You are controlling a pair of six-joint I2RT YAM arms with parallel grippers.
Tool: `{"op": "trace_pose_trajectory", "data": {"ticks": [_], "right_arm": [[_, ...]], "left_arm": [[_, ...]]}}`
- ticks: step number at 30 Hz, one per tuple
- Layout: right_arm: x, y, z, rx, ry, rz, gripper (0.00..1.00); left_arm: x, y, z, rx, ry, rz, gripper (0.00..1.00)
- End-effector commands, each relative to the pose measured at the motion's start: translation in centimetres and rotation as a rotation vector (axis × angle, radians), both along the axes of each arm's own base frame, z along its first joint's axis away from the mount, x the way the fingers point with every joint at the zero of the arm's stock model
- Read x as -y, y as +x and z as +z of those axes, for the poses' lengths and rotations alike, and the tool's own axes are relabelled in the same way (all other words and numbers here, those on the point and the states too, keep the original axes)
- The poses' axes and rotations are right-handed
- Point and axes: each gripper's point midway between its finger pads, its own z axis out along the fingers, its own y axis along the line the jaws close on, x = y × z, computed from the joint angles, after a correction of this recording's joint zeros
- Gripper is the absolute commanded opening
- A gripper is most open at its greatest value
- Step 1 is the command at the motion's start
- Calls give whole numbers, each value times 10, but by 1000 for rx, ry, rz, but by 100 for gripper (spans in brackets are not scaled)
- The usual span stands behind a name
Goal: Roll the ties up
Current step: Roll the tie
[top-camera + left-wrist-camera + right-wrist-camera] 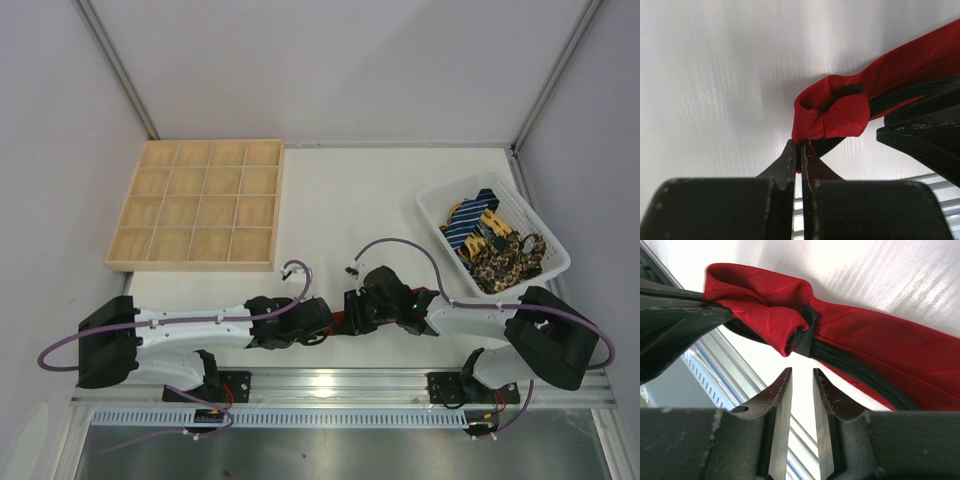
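A plain red tie (840, 112) lies on the white table near the front edge, its end folded over into a loose bunch. My left gripper (801, 146) is shut on the edge of that bunch. In the right wrist view the red tie (865, 340) shows its dark lining and keeper loop. My right gripper (802, 371) is open by a narrow gap just short of the fold, with nothing between its fingers. From above, both grippers meet over the red tie (340, 322), which is mostly hidden. More ties (490, 245), navy striped, mustard and speckled, lie in a basket.
The white basket (432, 205) stands at the right side of the table. A wooden tray of square compartments (196, 205) lies at the left. The metal rail of the table's front edge (340, 380) runs just in front of the grippers. Purple cables loop off both arms.
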Motion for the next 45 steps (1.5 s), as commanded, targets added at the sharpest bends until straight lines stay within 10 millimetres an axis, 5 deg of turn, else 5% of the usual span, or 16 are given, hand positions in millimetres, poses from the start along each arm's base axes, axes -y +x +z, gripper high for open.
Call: {"op": "trace_pose_trajectory", "data": {"ticks": [1,13,17,25,45], "right_arm": [[-21,8,17,39,74,27,28],[-33,13,35,62,108,42,29],[-35,13,29,53,101,45,29],[-39,23,21,79,74,32,8],[-51,27,10,56,90,37,7]], "left_arm": [[9,9,21,40,-44,24,0],[8,10,27,46,-19,17,0],[12,12,30,53,-22,8,0],[17,11,39,51,-34,-10,1],[49,14,39,35,-20,-91,0]]}}
